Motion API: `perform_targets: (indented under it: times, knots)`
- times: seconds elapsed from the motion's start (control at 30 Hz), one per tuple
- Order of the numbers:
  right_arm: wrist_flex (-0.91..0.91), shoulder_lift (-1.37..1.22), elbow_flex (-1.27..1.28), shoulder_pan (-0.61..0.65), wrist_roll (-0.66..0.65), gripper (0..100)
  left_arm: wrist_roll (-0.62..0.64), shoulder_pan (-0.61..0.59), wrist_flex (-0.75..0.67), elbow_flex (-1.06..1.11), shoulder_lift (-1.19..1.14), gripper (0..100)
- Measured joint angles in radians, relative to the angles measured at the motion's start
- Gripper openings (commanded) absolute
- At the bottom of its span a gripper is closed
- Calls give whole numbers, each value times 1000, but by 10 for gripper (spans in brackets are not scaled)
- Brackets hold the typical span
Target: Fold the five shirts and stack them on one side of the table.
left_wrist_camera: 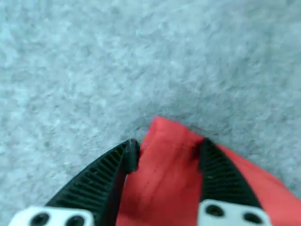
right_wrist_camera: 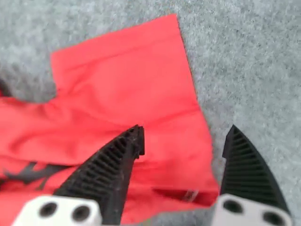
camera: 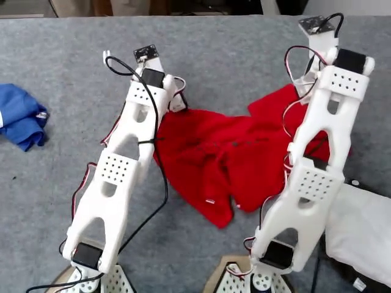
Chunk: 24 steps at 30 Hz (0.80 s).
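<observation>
Two grippers stand with their jaws apart, and neither has a hold on anything. The left gripper point(left_wrist_camera: 167, 155) straddles a pointed corner of the red shirt point(camera: 226, 155), with one ribbed black finger at each edge of that corner and cloth lying in the gap between them. The right gripper point(right_wrist_camera: 184, 139) hangs spread over a flat, squared flap of the same shirt (probably a sleeve), near the flap's edge. The red shirt lies rumpled and unfolded between the two white arms, on the grey carpet-like table point(camera: 232, 55). Well apart from it, a blue shirt point(camera: 21, 119) sits bunched at the left edge. A white shirt point(camera: 360, 235) lies at the right edge, just beside the right arm.
</observation>
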State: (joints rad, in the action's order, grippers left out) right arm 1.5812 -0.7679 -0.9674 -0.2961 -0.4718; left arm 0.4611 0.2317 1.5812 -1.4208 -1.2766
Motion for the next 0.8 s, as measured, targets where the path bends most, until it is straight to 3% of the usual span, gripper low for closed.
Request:
perform_targets:
  times: [0.2, 0.47, 0.8]
  knots:
    - [-61, -48, 0, 0, 49, 274, 2, 3, -8, -20, -5, 20]
    - [-158, -58, 3, 5, 60, 274, 2, 3, 17, -25, -5, 19]
    - [-305, -244, -12, 115, 247, 274, 2, 3, 68, -28, -6, 19]
